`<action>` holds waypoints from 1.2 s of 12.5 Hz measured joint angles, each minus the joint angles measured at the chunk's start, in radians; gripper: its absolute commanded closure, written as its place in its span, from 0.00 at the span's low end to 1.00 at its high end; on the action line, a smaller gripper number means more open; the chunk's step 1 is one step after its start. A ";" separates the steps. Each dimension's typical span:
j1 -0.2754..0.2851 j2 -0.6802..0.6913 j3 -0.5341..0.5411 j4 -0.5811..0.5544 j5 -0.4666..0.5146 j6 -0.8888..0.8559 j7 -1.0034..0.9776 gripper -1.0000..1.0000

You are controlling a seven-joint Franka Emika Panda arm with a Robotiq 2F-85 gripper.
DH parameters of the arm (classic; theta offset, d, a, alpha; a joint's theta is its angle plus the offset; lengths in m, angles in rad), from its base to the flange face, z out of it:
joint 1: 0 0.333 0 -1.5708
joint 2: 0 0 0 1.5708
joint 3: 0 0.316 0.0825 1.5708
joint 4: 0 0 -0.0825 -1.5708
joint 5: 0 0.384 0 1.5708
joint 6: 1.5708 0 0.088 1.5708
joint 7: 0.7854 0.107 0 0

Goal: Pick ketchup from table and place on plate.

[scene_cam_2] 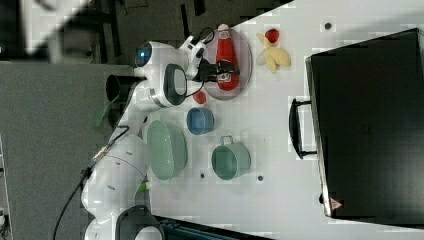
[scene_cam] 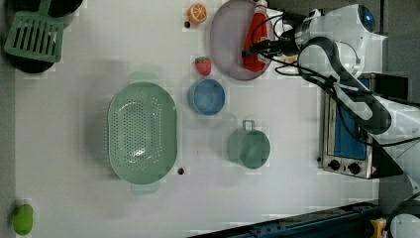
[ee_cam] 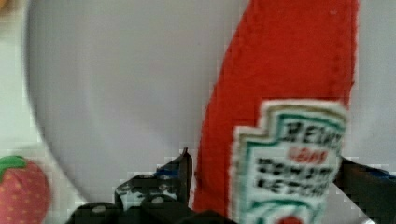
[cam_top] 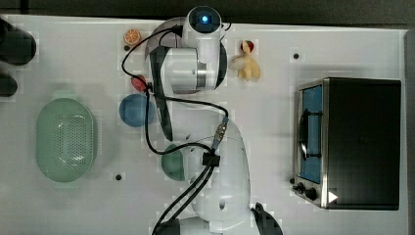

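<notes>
While the ketchup bottle (scene_cam: 256, 42) lies flat on the lilac plate (scene_cam: 225, 47) at the far edge of the white bench (scene_cam: 74, 198), the end effector (ee_cam: 261, 186) sits low over its labelled body. In the wrist view, the two dark fingers (ee_cam: 175, 179) stand apart on either side of the bottle, with a visible gap at the red fabric, so nothing is clamped. A strawberry (scene_cam: 202, 65) rests on the bench just beside the plate rim, near a blue dish (scene_cam: 206, 96). A green cup (scene_cam: 248, 147) and a green colander (scene_cam: 142, 133) stand well apart from the plate.
</notes>
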 measured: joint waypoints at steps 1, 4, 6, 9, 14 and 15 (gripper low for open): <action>0.003 -0.005 0.002 0.003 -0.001 0.000 0.000 0.00; 0.015 -0.043 0.000 0.024 0.000 -0.012 0.056 0.00; 0.013 -0.112 0.002 0.027 0.000 -0.077 0.176 0.00; 0.005 -0.263 -0.002 0.030 -0.004 -0.234 0.371 0.00; -0.020 -0.556 -0.029 0.051 0.003 -0.520 0.586 0.00; -0.025 -0.611 -0.037 0.047 0.003 -0.567 0.623 0.00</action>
